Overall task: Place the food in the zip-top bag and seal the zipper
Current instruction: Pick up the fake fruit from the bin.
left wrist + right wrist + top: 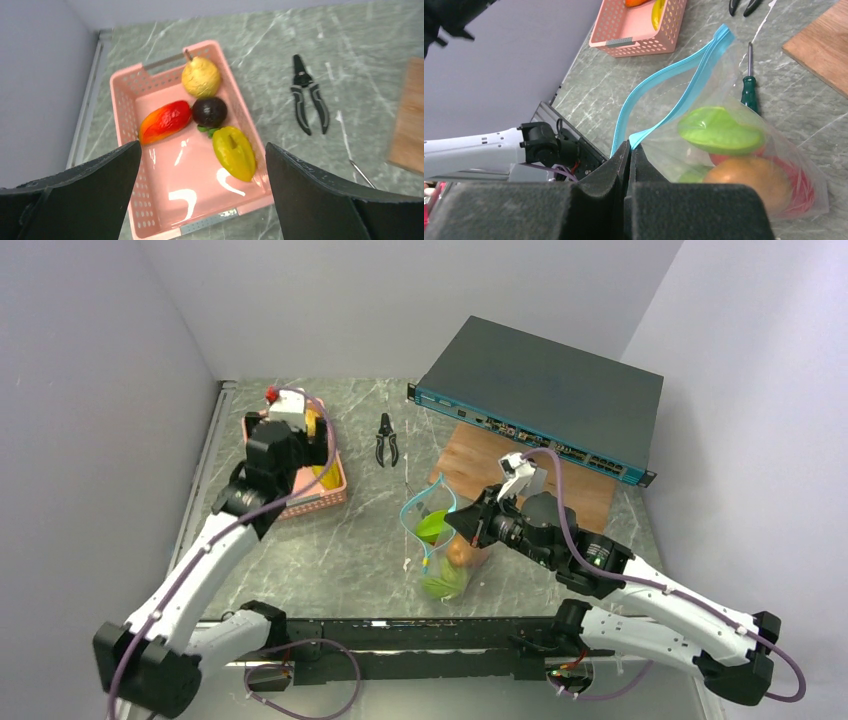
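Note:
The clear zip-top bag (445, 560) stands mid-table with its mouth open; it also shows in the right wrist view (744, 165). Green, orange and red food (720, 131) lies inside it. My right gripper (630, 147) is shut on the teal zipper strip (659, 82) and holds the bag's edge up. My left gripper (200, 165) is open and empty above the pink basket (127, 95). The basket holds a yellow pear (200, 76), a red-orange fruit (165, 120), a dark fruit (209, 111) and a yellow bell pepper.
Black pliers (386, 440) lie right of the basket. A green-handled screwdriver (749, 90) lies beside the bag. A wooden board (480, 465) and a dark network switch (545, 395) sit at the back right. Grey walls close in on the left and at the back.

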